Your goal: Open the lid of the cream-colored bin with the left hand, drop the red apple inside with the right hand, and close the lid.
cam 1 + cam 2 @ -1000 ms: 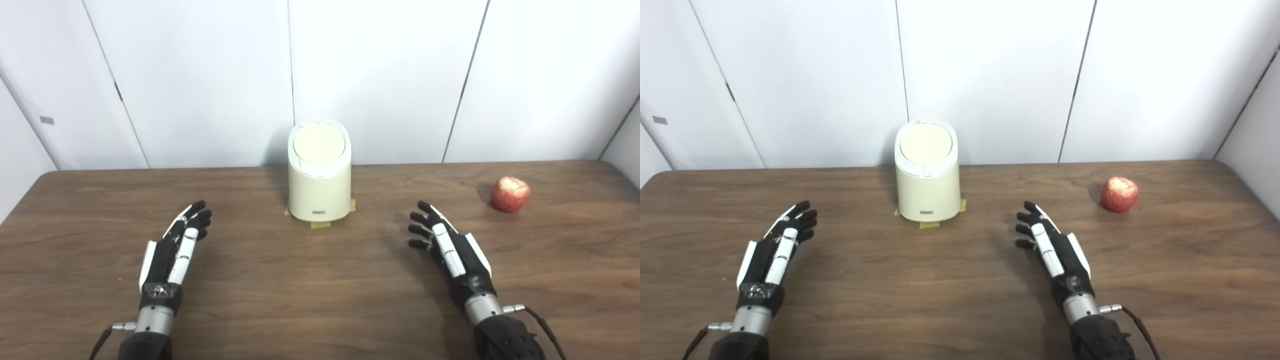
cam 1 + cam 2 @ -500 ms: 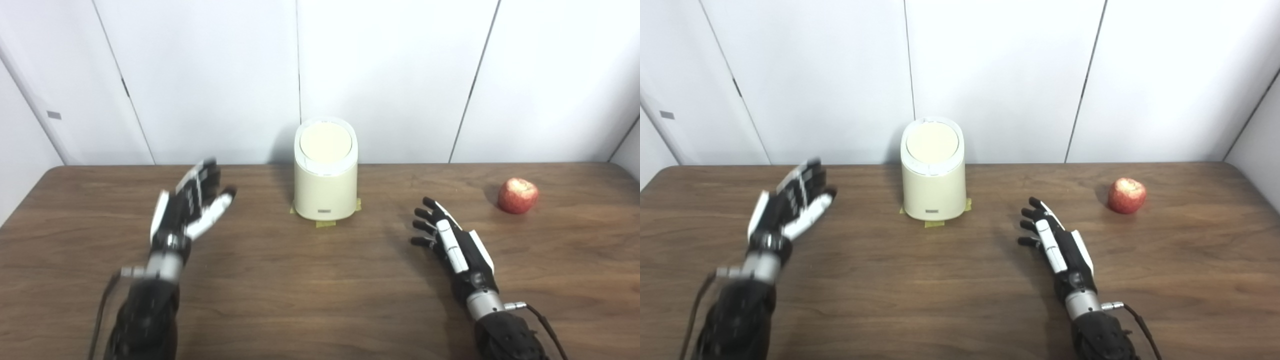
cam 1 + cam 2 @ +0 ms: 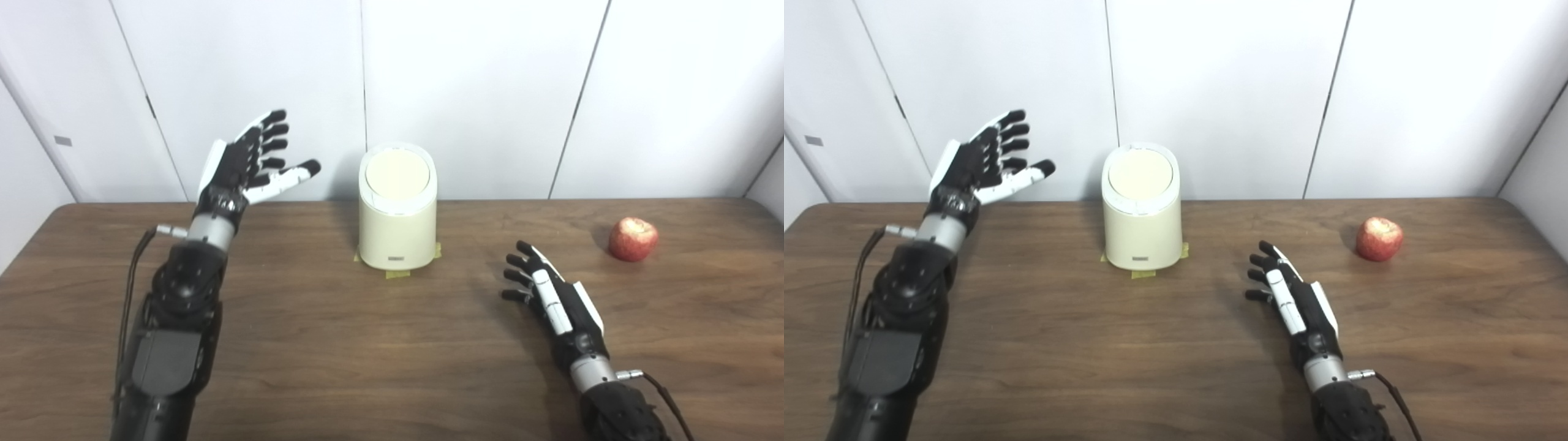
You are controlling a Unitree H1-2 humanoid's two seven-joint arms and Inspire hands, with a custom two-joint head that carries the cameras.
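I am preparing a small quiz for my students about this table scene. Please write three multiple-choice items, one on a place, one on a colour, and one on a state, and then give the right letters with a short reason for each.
1. Where does the apple lie?
A. on the bin's lid
B. on the table, to the right of the bin
C. in the right hand

2. What colour is the bin?
A. cream
B. blue
C. black

3. How is the left hand?
A. shut on the lid
B. flat on the table
C. raised, open, fingers apart

Answers:
1 B: the apple rests on the table, apart from the right hand.
2 A: its wall and lid are pale cream.
3 C: it is up beside the bin, touching nothing.
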